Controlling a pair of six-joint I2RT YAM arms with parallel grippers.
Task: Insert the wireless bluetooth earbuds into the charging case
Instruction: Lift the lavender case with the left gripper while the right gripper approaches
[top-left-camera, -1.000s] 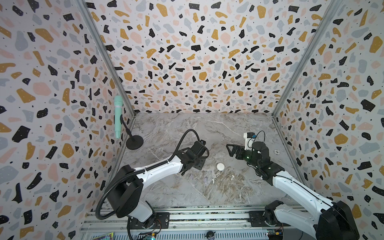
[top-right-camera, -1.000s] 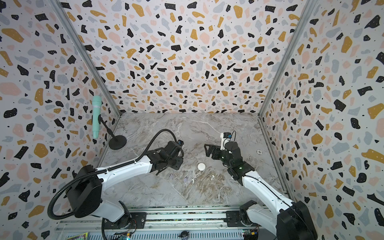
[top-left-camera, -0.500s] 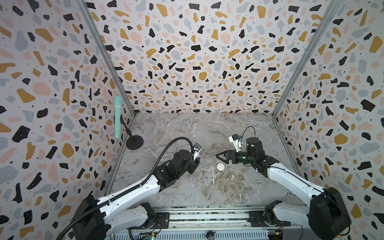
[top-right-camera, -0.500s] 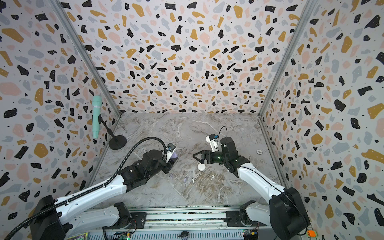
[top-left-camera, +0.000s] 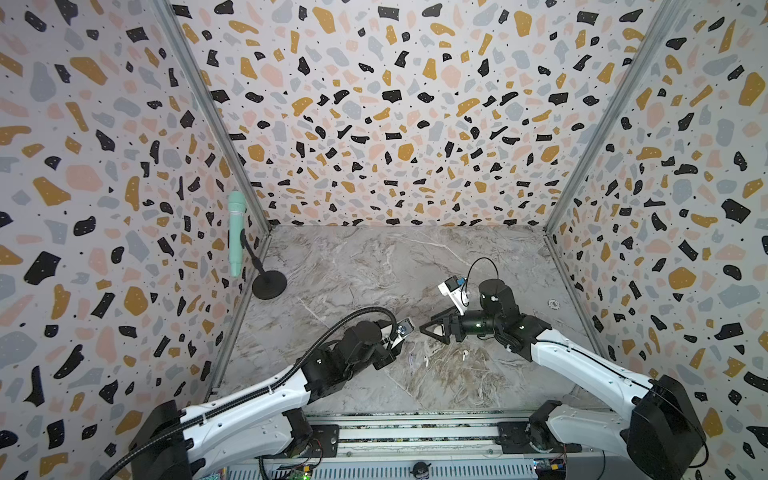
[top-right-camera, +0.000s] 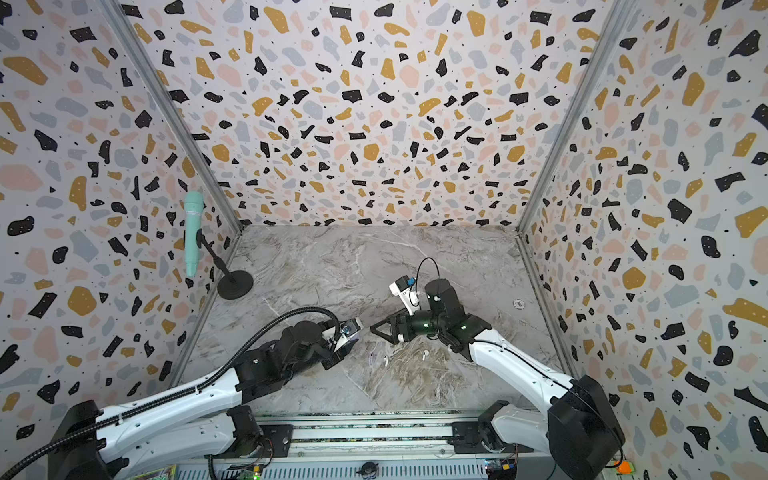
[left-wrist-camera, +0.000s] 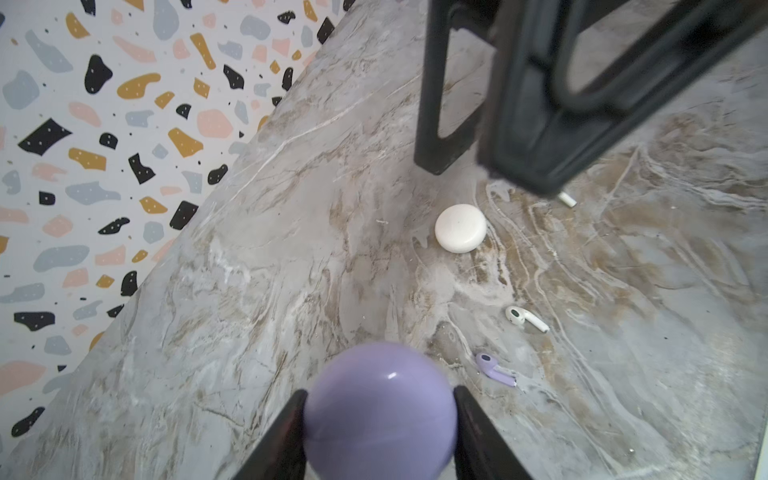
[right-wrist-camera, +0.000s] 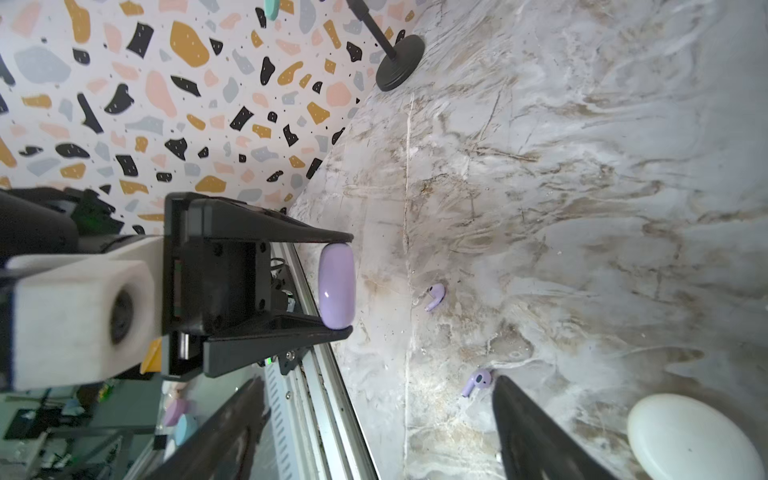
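Clamping lavender case (left-wrist-camera: 379, 415), left end effector (left-wrist-camera: 380, 395); right end effector (right-wrist-camera: 378, 382) released, earbud (right-wrist-camera: 477, 381) beside

Both arms have white shells on their long links and black housings at the joints. The left arm (top-left-camera: 249, 399) has a ribbed black hose (top-left-camera: 374, 309) tied along it. The right arm (top-left-camera: 582, 361) has a white camera block (top-left-camera: 451, 289) at the wrist, with a thin black cable loop (top-left-camera: 482, 266). The right tool (top-left-camera: 431, 329) and the left tool (right-wrist-camera: 337, 286) have matt black, wedge-shaped fingers with open triangular frames.
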